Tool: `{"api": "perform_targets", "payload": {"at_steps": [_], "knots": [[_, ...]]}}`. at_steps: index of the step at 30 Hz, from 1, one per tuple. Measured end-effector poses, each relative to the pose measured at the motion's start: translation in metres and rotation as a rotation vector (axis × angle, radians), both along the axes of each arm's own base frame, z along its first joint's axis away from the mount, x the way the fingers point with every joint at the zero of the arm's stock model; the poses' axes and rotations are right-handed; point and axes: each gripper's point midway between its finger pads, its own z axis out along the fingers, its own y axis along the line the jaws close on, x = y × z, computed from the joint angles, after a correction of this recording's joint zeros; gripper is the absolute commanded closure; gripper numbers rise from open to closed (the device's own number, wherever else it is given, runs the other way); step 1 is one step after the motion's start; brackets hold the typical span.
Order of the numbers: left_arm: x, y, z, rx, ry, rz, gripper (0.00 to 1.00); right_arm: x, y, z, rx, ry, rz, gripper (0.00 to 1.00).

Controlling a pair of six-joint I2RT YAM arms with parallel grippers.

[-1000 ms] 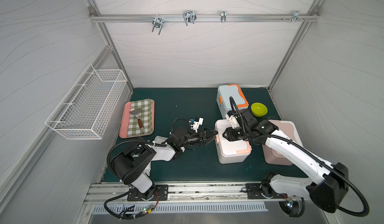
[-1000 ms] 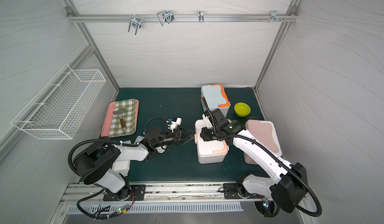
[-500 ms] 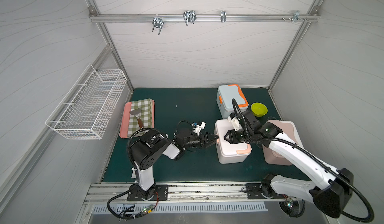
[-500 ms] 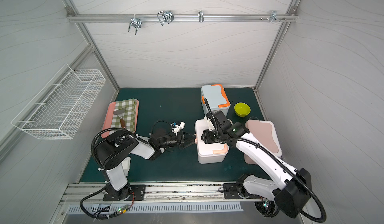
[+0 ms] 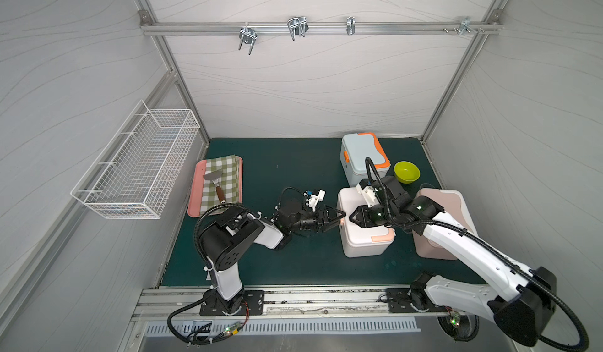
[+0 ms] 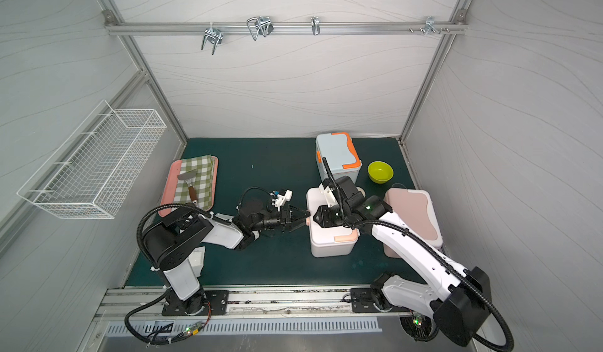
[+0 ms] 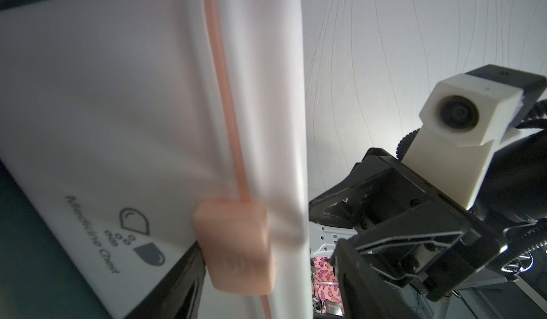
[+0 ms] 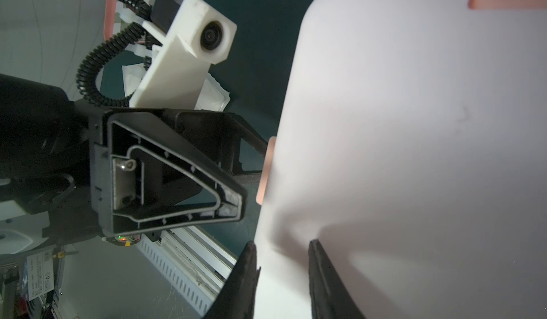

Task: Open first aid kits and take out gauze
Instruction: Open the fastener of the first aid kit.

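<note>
A first aid kit, the white box with peach trim (image 5: 365, 239), stands shut mid-table. My left gripper (image 5: 339, 219) is open at its left side. In the left wrist view the peach latch (image 7: 236, 243) sits between the spread fingers (image 7: 189, 276). My right gripper (image 5: 353, 218) hovers over the lid's left edge with its jaws a little apart and only the white lid (image 8: 414, 154) showing between them. The light blue kit (image 5: 362, 157) and the pale pink kit (image 5: 447, 216) are shut. White wrapped pads, seemingly gauze (image 8: 214, 95), lie on the mat behind my left wrist.
A green bowl (image 5: 406, 171) sits between the blue and pink boxes. A pink tray (image 5: 195, 200) with checked cloth and a spatula lies at the left. A wire basket (image 5: 137, 164) hangs on the left wall. My two grippers nearly touch tip to tip.
My left arm has folded its elbow back and pushed its gripper right, up to the white box's side latch. The right gripper has slid a little toward the front along the lid's left edge.
</note>
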Motion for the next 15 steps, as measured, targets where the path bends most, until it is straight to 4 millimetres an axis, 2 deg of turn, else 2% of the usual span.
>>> {"api": "perform_targets", "payload": {"at_steps": [6, 8, 15], "knots": [[-0.002, 0.01, 0.006, 0.002, 0.01, 0.022, 0.31, 0.004, 0.003, -0.001, 0.006, -0.01, -0.002, 0.68], [-0.003, 0.011, 0.023, -0.039, -0.032, 0.021, 0.31, 0.005, 0.003, -0.001, 0.007, -0.011, -0.003, 0.69], [-0.004, 0.015, 0.022, -0.04, -0.028, 0.032, 0.3, 0.006, 0.005, 0.0, 0.016, -0.014, -0.006, 0.64]]}}
